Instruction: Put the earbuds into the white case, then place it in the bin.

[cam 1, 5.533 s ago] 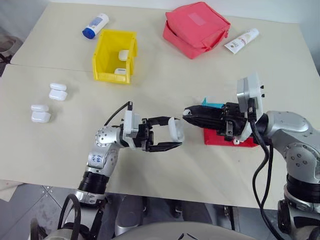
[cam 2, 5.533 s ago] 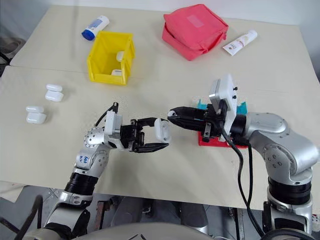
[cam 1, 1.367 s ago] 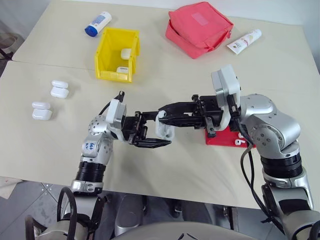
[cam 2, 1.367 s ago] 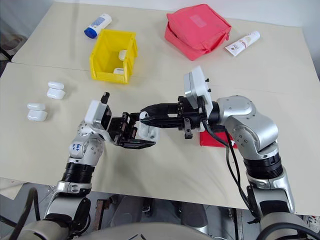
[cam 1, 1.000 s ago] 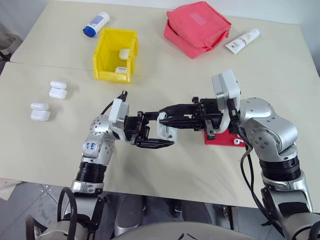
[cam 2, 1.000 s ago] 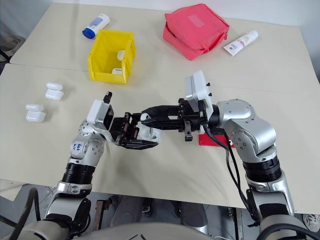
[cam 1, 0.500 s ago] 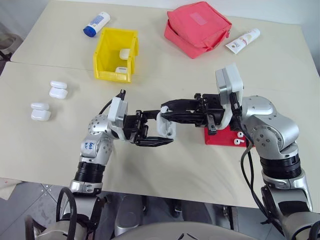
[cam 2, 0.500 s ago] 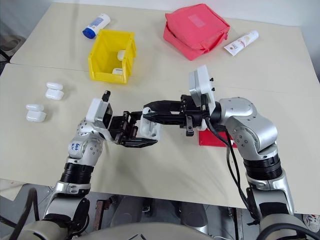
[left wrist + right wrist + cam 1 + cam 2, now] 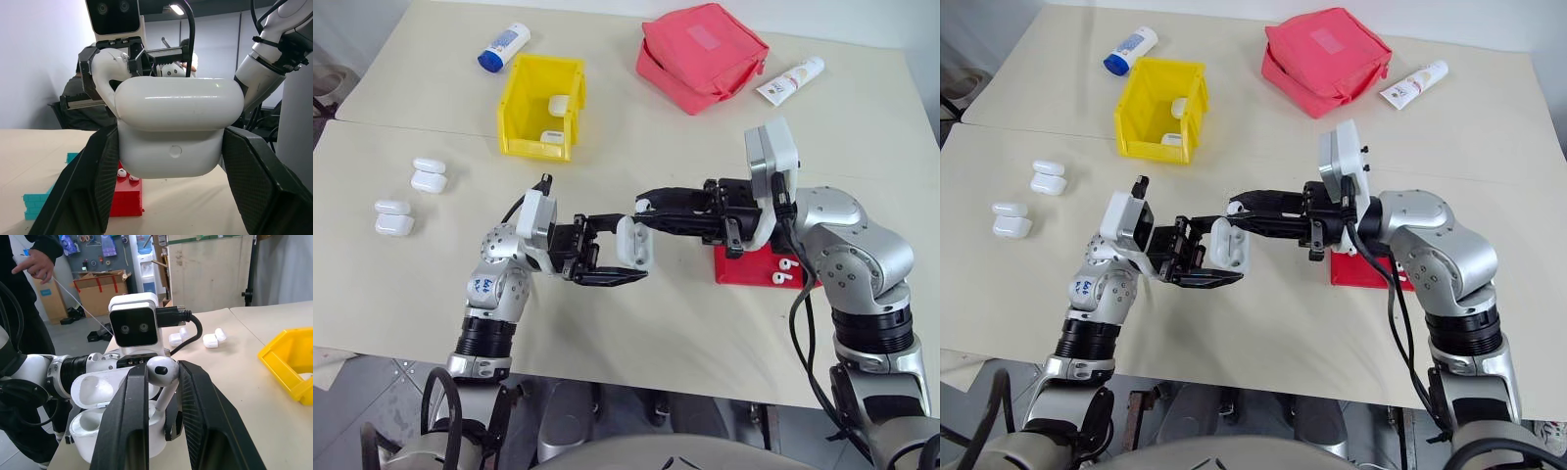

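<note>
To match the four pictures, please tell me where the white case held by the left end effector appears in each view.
Left eye view: white case, centre, above the table.
Right eye view: centre.
Left wrist view: close up, between the fingers.
Right wrist view: open, low, behind the held earbud.
Shared landmark in the first three: red tray.

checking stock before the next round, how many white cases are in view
5: one held open in the left gripper, two on the table at the robot's left, two in the yellow bin. More may be hidden.
</note>
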`<state>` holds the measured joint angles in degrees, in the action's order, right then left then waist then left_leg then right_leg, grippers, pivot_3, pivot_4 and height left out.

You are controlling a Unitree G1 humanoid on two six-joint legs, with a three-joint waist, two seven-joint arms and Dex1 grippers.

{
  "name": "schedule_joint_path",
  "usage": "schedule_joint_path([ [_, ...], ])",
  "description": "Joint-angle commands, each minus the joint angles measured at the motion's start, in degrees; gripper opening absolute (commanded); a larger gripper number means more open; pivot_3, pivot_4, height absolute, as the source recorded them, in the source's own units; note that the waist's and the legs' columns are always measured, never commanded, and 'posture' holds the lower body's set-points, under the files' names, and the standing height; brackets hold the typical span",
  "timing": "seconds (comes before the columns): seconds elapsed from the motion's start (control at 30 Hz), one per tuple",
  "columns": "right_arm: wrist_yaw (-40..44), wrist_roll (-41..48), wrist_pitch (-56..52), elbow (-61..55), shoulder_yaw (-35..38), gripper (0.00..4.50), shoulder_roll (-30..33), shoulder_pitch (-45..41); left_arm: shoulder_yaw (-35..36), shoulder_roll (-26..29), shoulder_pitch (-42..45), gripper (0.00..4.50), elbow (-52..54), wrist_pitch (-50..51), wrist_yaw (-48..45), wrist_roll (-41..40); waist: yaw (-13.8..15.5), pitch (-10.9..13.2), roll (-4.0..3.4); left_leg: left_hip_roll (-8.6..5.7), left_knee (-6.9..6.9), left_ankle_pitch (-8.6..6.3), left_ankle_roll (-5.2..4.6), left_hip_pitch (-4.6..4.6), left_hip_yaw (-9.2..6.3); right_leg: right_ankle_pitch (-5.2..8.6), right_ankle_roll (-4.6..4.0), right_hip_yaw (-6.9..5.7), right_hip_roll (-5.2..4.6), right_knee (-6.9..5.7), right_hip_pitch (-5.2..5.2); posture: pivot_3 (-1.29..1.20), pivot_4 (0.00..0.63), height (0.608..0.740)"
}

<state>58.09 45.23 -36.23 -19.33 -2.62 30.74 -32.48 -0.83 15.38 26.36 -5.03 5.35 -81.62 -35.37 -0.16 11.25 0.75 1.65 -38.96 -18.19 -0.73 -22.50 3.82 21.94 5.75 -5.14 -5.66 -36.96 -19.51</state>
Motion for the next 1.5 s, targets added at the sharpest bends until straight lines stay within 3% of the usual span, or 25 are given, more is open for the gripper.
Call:
schedule_joint_path([
  [0.03, -0.9, 2.2, -0.6, -3.5, 1.7, 0.52, 0.1, 0.3, 0.8, 0.2, 0.5, 2.81, 0.2, -1.1, -0.7, -1.1, 0.0, 0.0, 0.0, 0.0, 0.0, 0.0, 0.0, 0.0, 0.0, 0.0, 0.0, 0.0, 0.0, 0.0, 0.0, 0.0, 0.15, 0.74],
  [0.77, 1.8, -5.5, 5.8, -0.8, -4.3, 0.52, -1.2, 3.6, -0.2, 0.2, 1.2, 2.81, 3.3, 0.8, -1.0, -2.1, 0.0, 0.0, 0.0, 0.0, 0.01, 0.0, 0.0, 0.0, 0.0, 0.0, 0.0, 0.0, 0.01, 0.01, 0.0, 0.0, 0.15, 0.74],
  [1.1, 6.3, -10.5, 10.3, -0.7, -5.9, 0.52, 3.6, 6.2, 1.2, 0.1, 3.1, 2.81, 0.8, -0.2, -0.3, -2.0, 0.0, 0.0, 0.0, -0.02, 0.0, 0.0, 0.0, 0.0, 0.0, 0.0, 0.0, 0.0, 0.0, 0.02, 0.01, 0.0, 0.15, 0.74],
  [1.5, 9.6, -10.9, 9.2, 2.4, -6.8, 0.52, 5.9, 3.3, 2.2, -0.7, 5.1, 2.81, -3.7, -3.8, -0.3, -0.8, 0.0, 0.0, 0.0, 0.0, 0.0, 0.0, 0.0, 0.0, 0.0, 0.0, 0.0, -0.02, 0.01, 0.02, 0.0, 0.0, 0.15, 0.74],
])
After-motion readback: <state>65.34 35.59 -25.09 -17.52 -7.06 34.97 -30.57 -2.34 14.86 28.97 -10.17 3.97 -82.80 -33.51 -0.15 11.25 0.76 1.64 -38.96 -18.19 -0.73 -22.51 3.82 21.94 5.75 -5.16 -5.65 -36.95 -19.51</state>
